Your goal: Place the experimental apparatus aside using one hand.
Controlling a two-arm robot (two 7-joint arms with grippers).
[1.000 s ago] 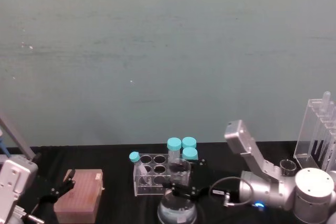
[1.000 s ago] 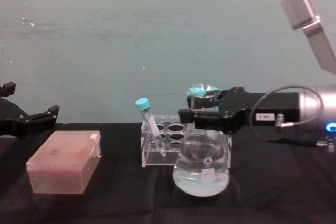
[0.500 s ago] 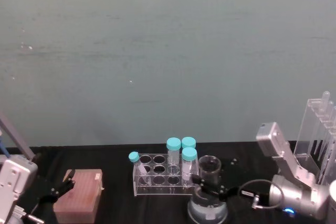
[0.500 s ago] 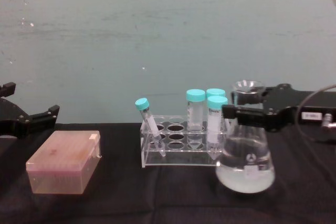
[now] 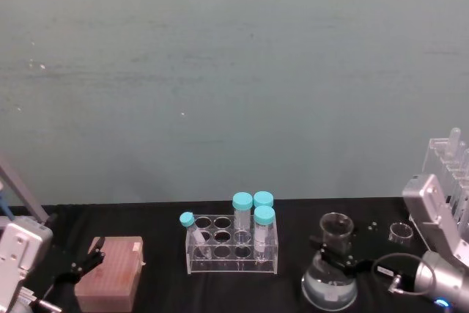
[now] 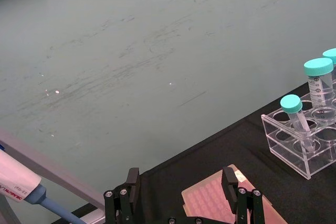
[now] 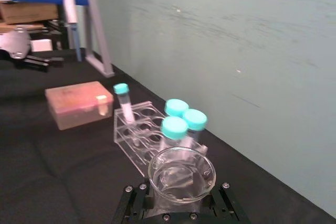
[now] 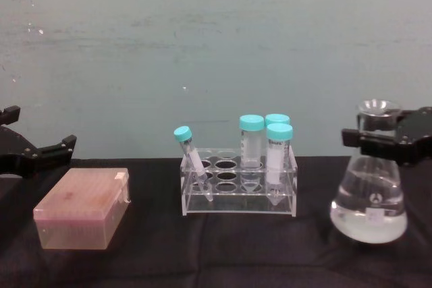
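Head view: the right pincer is clamped on the neck of one clear conical glass flask, right of one clear acrylic rack holding four teal-capped tubes. Chest view: the flask hangs just above the black bench. The left pincer is parked with its fingers apart, above one pink tip box.

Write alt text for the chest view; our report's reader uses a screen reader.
The right gripper grips the neck of a conical flask of clear liquid, right of a clear tube rack holding teal-capped tubes. A pink box lies left, below the open left gripper.
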